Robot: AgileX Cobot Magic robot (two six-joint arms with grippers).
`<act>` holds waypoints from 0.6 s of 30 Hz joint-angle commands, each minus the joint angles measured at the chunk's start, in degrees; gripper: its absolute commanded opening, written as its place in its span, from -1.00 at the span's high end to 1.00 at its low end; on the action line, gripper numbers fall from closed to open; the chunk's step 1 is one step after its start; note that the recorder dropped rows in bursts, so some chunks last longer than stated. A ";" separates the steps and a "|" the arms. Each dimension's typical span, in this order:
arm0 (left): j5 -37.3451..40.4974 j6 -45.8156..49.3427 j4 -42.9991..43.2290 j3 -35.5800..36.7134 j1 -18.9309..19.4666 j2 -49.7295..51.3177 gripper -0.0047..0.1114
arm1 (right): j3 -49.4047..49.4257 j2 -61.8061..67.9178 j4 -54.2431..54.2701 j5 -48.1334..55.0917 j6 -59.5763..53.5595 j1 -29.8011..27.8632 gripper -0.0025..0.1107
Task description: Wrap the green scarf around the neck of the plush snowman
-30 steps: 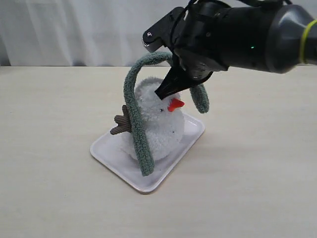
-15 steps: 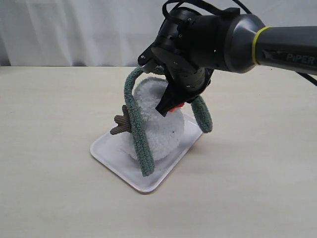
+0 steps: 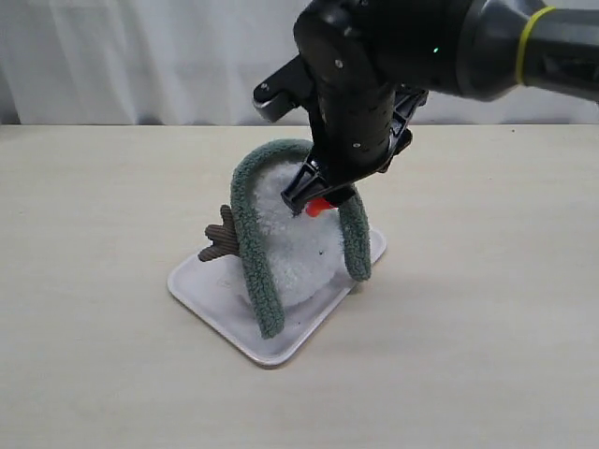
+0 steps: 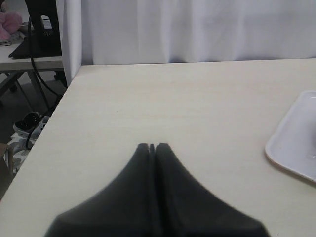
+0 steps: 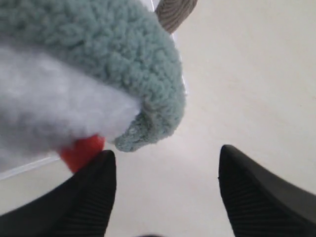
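Because the green scarf looks soft and limp, I'd pinch a hanging end; my right gripper stands part open, empty.

Table: pale, faint wood grain, matt, flat. One item lies directly on it: a white rectangular tray with rounded corners and a low raised rim. It sits about mid-table, askew, one corner pointing at the near edge.
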 commanded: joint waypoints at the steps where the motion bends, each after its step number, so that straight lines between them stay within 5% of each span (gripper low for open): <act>1: -0.72 0.00 -0.11 0.09 -0.08 -0.11 0.92 | -3.36 -3.27 4.78 1.55 -0.79 -0.24 -0.06; 4: -0.72 0.00 -0.11 0.09 -0.08 -0.11 0.92 | -4.68 -4.95 8.96 0.35 -0.79 -0.24 0.08; 11: -0.72 0.00 -0.11 0.09 -0.08 -0.11 0.92 | -5.21 -5.26 12.50 -5.36 -0.89 -0.24 0.88; 18: -0.87 0.00 -0.11 0.09 -0.08 -0.11 0.92 | -5.21 -0.76 10.41 -12.63 -0.42 -0.24 0.88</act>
